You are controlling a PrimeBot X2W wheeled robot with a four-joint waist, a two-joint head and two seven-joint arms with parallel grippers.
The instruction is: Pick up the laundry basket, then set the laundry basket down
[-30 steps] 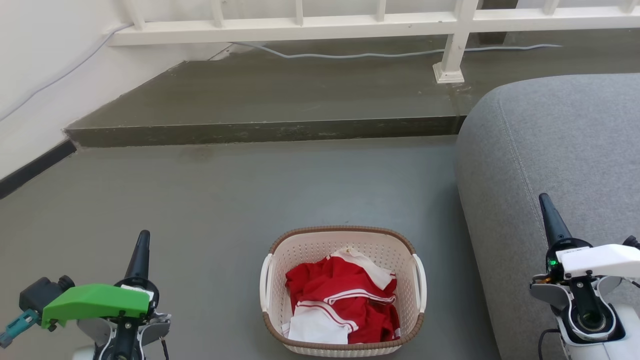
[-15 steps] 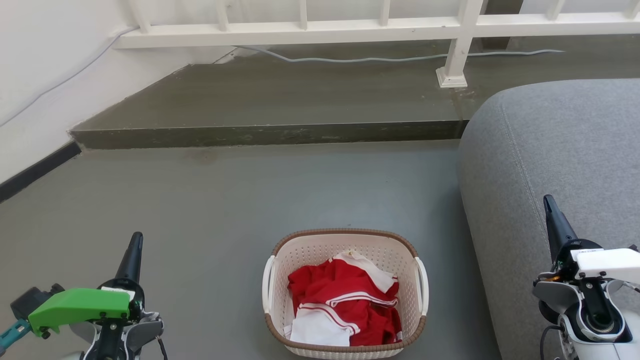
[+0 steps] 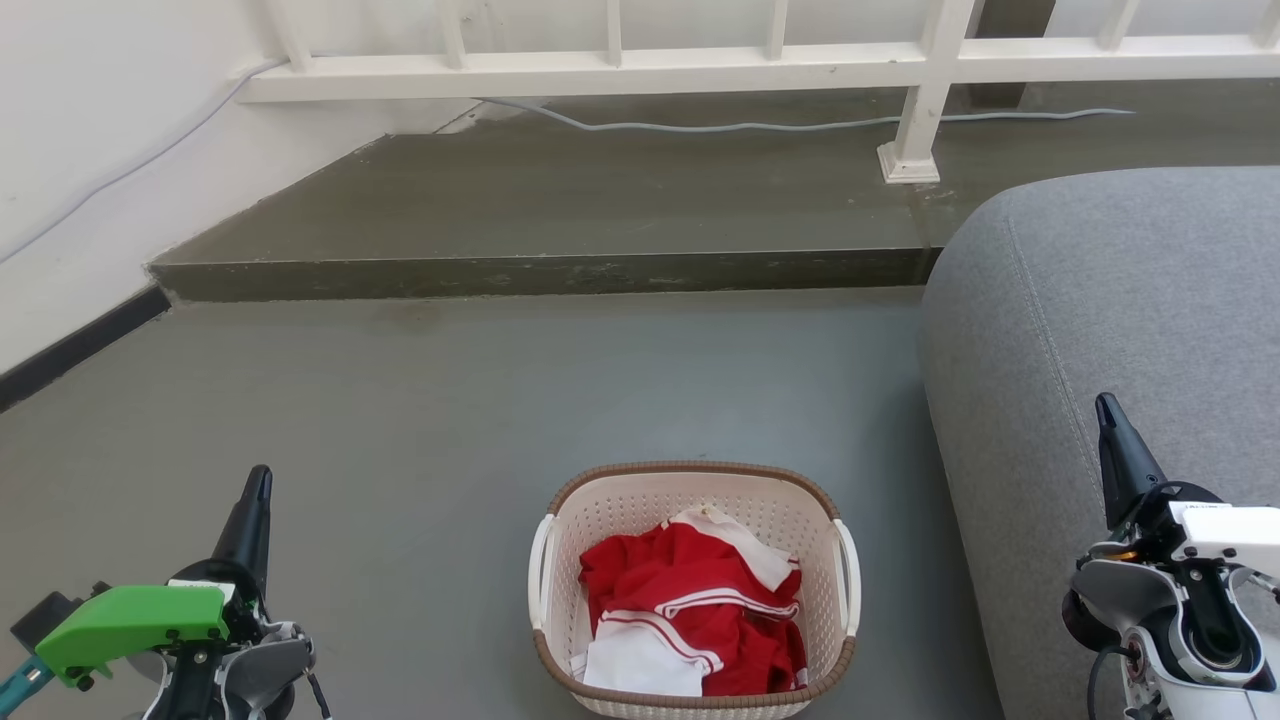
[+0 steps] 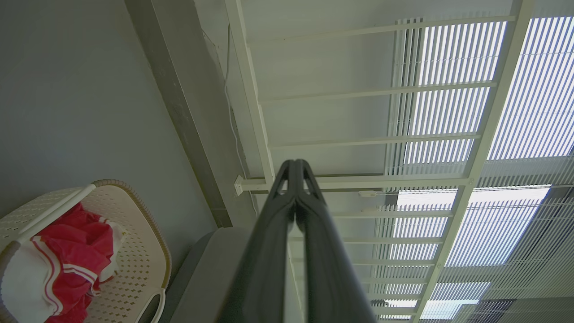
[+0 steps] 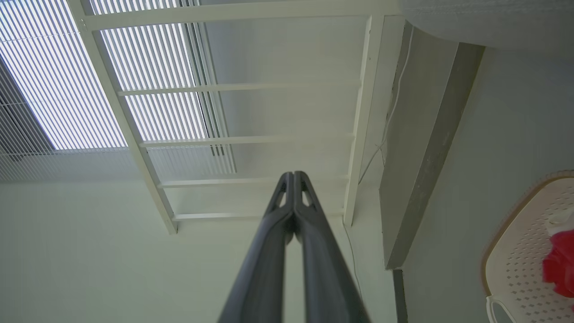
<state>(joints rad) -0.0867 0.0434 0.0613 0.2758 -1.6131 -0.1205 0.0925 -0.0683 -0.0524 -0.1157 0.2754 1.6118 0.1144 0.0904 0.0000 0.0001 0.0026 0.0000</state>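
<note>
Left tool [image 3: 258, 485] and right tool [image 3: 1108, 415] are seen clenched on nothing, well apart from the laundry basket [image 3: 640, 505], which is stood on the floor [image 3: 450, 400] between them. Pre-lift or post-set-down is equally fitted; no next move can be fixed.

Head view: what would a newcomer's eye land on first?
The red and white clothes heaped in the basket on the grey floor, bottom centre. Next, the grey sofa close on its right, and the bright green cover by the left gripper at lower left.
</note>
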